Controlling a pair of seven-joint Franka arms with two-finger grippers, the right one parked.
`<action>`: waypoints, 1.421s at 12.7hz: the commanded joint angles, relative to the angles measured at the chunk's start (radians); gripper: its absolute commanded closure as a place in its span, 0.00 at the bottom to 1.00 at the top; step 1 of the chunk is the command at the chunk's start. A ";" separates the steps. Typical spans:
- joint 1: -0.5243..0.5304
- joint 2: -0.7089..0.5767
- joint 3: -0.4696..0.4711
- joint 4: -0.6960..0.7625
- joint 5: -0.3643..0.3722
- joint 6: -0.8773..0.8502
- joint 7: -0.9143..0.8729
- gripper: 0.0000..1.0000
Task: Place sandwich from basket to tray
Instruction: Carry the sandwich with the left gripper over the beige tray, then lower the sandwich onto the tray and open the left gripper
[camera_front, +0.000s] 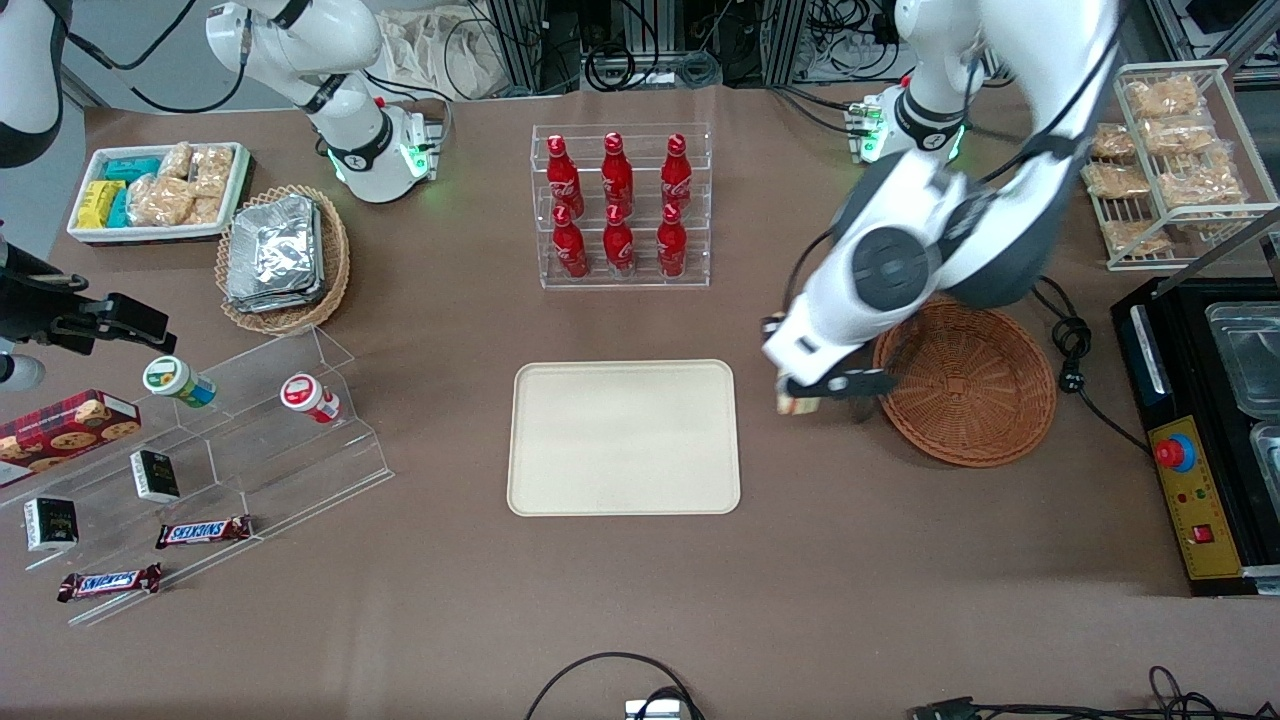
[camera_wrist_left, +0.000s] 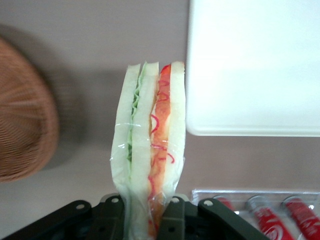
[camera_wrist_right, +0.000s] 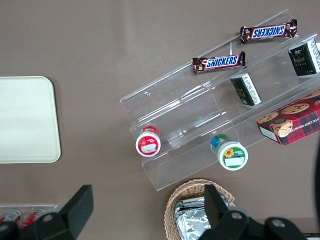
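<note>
Clearly, in the front view the pincer (camera_front: 812, 392) hangs over the bare tabletop (camera_front: 800, 560), between the basket (camera_front: 966, 382) and the tray (camera_front: 623, 437), with the sandwich (camera_front: 797, 403) just showing beneath it. The basket beside it looks empty, and the tray lies close on its other flank, nothing on it. How high the sandwich rides above the tabletop is hard to judge from this angle; it is probably clear of the surface.

From the left wrist view, the pincer (camera_wrist_left: 150, 220) is clamped on one end of the wrapped sandwich (camera_wrist_left: 150, 145), the wedge standing out from the fingers (camera_wrist_left: 111, 216) with its orange-red and green filling edge facing the camera. The tray's (camera_wrist_left: 250, 70) rim sits just beside the sandwich, the basket (camera_wrist_left: 25, 125) a little farther off.

Through the right wrist view one end of the tray (camera_wrist_right: 25, 120) shows, bare.

So the lift out is done and the carry is about halfway; moving over the tray, lowering and letting go remain.
</note>
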 joint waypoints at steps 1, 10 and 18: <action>-0.098 0.237 0.007 0.176 0.125 0.043 -0.141 1.00; -0.154 0.381 0.010 0.187 0.173 0.204 -0.177 0.49; -0.131 0.208 0.011 0.220 0.179 0.076 -0.173 0.00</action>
